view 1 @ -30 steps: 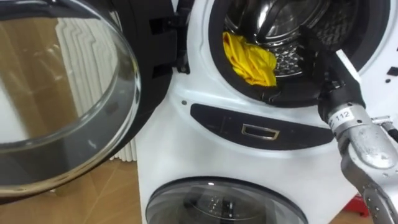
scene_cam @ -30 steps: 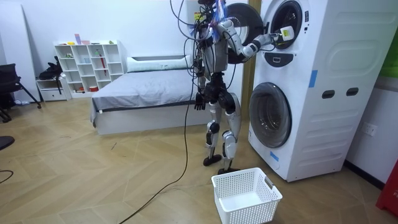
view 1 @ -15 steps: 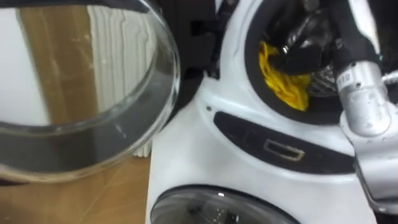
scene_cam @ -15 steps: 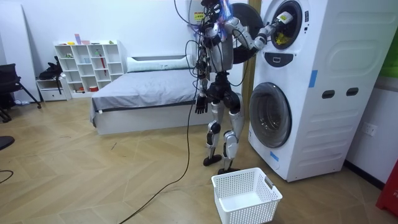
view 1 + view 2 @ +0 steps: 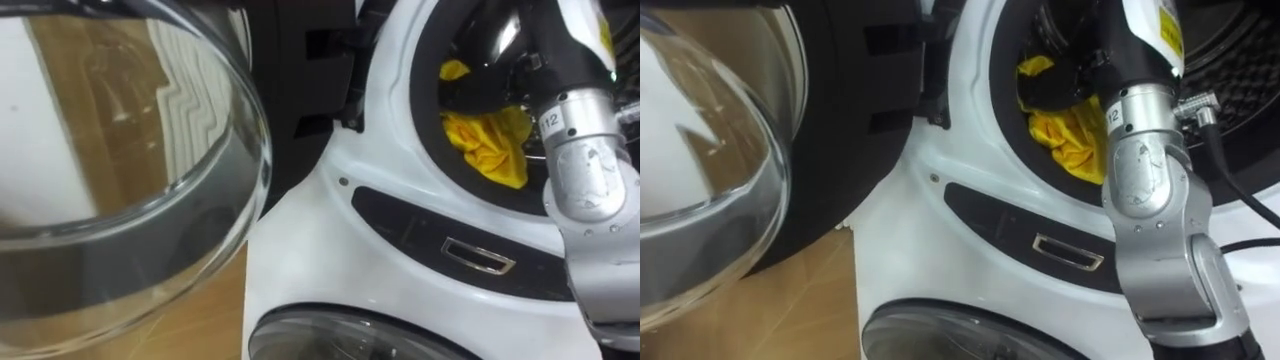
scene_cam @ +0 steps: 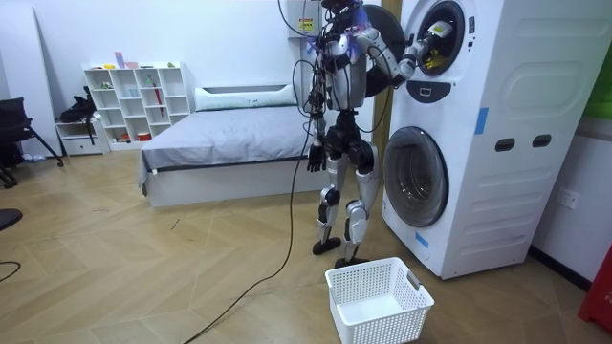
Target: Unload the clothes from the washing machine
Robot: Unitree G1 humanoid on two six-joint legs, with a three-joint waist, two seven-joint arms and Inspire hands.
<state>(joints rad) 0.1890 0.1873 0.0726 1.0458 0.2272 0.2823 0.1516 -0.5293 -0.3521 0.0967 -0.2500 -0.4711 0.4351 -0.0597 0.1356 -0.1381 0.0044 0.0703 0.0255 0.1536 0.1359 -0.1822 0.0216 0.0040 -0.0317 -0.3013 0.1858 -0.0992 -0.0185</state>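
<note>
left eye view: you're looking straight at the front of the washing machine, with its round glass door swinging wide open on the left. your right hand is reaching into the upper drum opening, and its dark fingers are still open at the yellow cloth. some yellow is poking out above the hand and the bigger bunch is hanging below it. the cloth is sitting at the front of the drum, right at the lower rim of the opening and not out of the machine yet. under the opening there's a dark panel with a small recessed handle, and the lower door is peeking in at the bottom edge.

right eye view: same story here, the silver forearm is coming in from the right and the hand is open at the yellow cloth just inside the rim.

room view: you're standing upright close to the stacked machine, right arm raised into the top drum. your left hand is hanging down by your hip, too small to tell what its fingers are doing. a white basket is sitting on the floor just in front of your feet, and a bed is behind you.
</note>
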